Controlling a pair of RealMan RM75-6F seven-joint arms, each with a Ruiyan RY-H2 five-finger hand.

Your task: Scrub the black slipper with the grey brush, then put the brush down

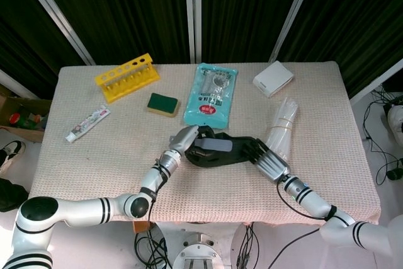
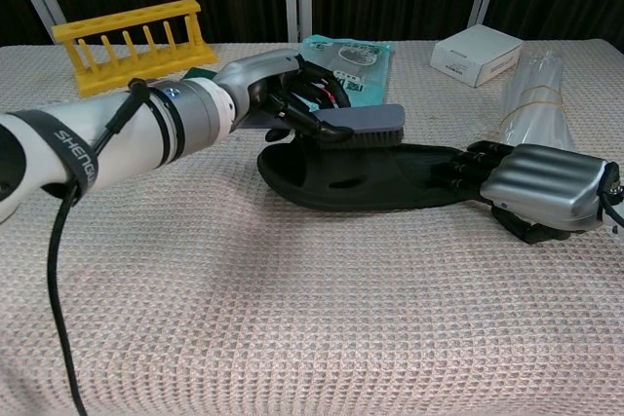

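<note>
The black slipper (image 2: pixel 370 177) (image 1: pixel 234 153) lies across the middle of the table. My left hand (image 2: pixel 278 94) (image 1: pixel 186 138) grips the handle of the grey brush (image 2: pixel 363 124) (image 1: pixel 213 147), whose bristles sit over the slipper's strap. At the slipper's right end my right hand (image 2: pixel 541 192) (image 1: pixel 267 163) holds the heel, fingers curled over its edge.
A teal packet (image 1: pixel 211 95) lies just behind the slipper. A yellow rack (image 1: pixel 126 77), a green sponge (image 1: pixel 163 104) and a toothpaste tube (image 1: pixel 87 123) are at the back left. A white box (image 1: pixel 273 79) and a clear plastic bundle (image 1: pixel 282 128) are on the right.
</note>
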